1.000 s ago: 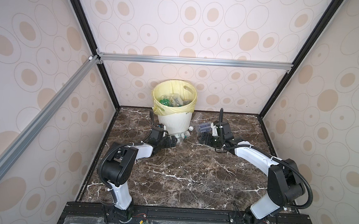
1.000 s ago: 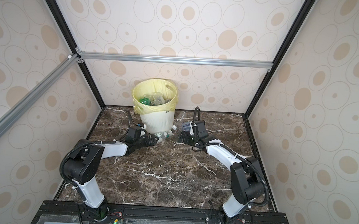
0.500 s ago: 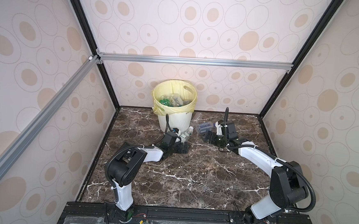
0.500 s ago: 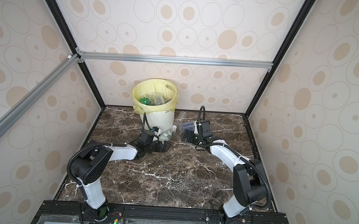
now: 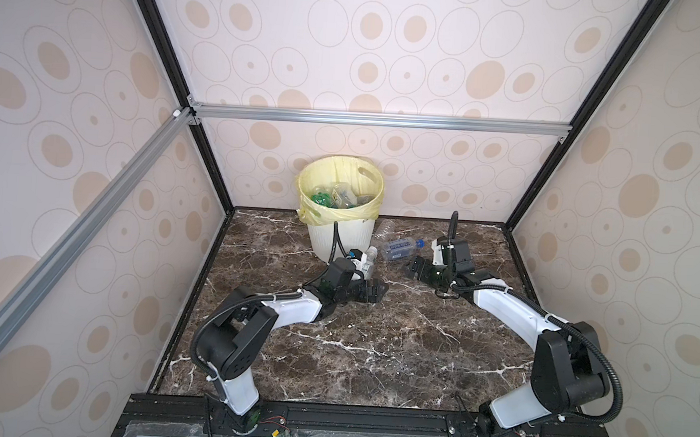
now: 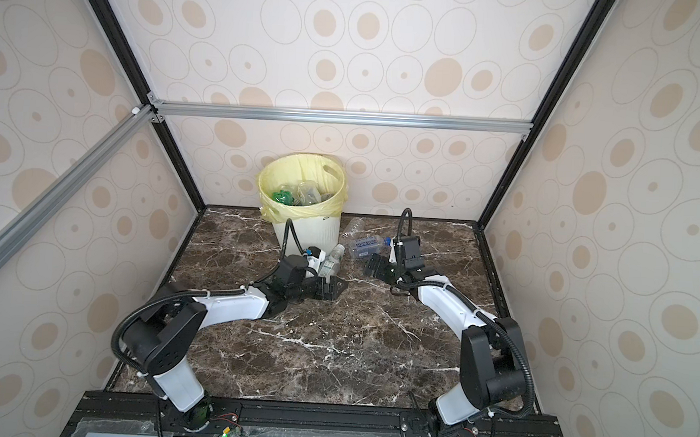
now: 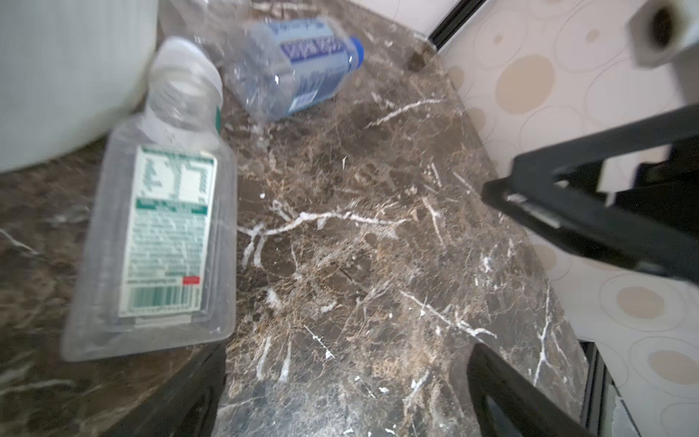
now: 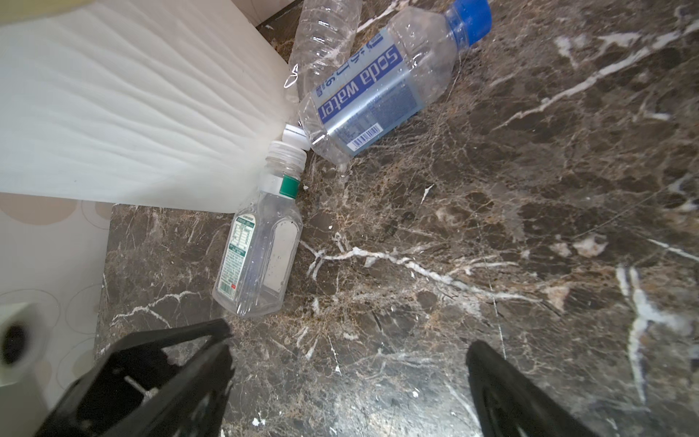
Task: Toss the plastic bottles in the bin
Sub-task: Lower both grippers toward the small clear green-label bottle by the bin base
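The bin (image 5: 341, 237) (image 6: 314, 232) stands at the back wall, its yellow bag holding green and clear plastic bottles (image 5: 335, 197). Three more lie on the marble beside its base. A flat clear one with a green-white label (image 5: 368, 261) (image 7: 159, 234) (image 8: 261, 257) touches the bin. Behind it are a blue-capped soda water bottle (image 5: 400, 247) (image 7: 299, 72) (image 8: 378, 94) and a crushed clear bottle (image 5: 384, 229) (image 8: 325, 34). My left gripper (image 5: 377, 290) (image 7: 346, 363) is open, low, just in front of the flat bottle. My right gripper (image 5: 414, 269) (image 8: 350, 363) is open, just right of the soda bottle.
Dark marble floor (image 5: 373, 354) is walled by patterned panels on three sides. The two grippers face each other closely; a finger of the right one (image 7: 548, 212) shows in the left wrist view. The bin's wall (image 8: 132, 113) stands close to both.
My left gripper has swung right from the bin's left base to in front of the flat bottle. My right gripper has drawn back slightly off the soda bottle. Both stayed open.
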{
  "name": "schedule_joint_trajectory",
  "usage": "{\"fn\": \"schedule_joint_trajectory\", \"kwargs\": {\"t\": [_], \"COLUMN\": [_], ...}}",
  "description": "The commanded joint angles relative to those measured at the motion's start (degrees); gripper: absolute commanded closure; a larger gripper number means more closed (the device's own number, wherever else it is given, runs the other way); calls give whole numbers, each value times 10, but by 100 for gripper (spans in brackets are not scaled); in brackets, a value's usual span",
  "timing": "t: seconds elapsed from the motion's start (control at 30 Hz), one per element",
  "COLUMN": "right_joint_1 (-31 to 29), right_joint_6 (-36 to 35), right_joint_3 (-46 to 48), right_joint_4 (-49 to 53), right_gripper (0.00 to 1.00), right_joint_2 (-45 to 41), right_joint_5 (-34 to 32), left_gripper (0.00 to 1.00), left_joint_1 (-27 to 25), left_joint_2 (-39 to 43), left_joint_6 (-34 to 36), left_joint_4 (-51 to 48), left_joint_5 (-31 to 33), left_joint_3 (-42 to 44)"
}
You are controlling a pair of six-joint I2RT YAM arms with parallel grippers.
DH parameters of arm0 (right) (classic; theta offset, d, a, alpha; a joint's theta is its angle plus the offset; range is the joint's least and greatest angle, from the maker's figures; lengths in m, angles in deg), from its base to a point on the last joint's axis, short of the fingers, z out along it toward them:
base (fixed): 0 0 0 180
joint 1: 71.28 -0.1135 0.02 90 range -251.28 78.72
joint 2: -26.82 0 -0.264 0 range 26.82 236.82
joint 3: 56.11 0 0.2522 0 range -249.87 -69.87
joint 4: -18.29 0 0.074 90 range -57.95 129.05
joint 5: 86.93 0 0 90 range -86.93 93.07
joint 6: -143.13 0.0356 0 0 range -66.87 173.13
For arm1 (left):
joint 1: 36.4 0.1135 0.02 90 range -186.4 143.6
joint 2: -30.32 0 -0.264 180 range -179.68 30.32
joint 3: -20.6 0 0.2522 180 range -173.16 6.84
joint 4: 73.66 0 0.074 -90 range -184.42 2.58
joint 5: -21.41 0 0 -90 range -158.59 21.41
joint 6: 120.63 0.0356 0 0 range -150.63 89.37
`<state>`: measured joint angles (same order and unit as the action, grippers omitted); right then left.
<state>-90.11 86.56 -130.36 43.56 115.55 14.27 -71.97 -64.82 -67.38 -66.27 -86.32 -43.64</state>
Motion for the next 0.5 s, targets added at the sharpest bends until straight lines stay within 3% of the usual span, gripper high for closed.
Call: {"fn": "schedule_joint_trajectory", "kwargs": {"t": [0.0, 0.23, 0.47], "right_joint_1": [-16, -90, -141], "right_joint_6": [9, 21, 90], "right_joint_3": [-5, -69, -151], "right_joint_4": [3, 23, 12], "right_gripper": [0, 0, 0], "right_joint_2": [23, 92, 191], "right_joint_5": [-14, -74, -117], "left_gripper": [1, 1, 1], "left_joint_1": [29, 111, 164], "left_joint_2": [45, 86, 107], "left_joint_6": [3, -34, -96], "left_joint_4": [-16, 6, 46], "left_joint_5": [-5, -44, -87], "left_joint_3": [10, 62, 101]}}
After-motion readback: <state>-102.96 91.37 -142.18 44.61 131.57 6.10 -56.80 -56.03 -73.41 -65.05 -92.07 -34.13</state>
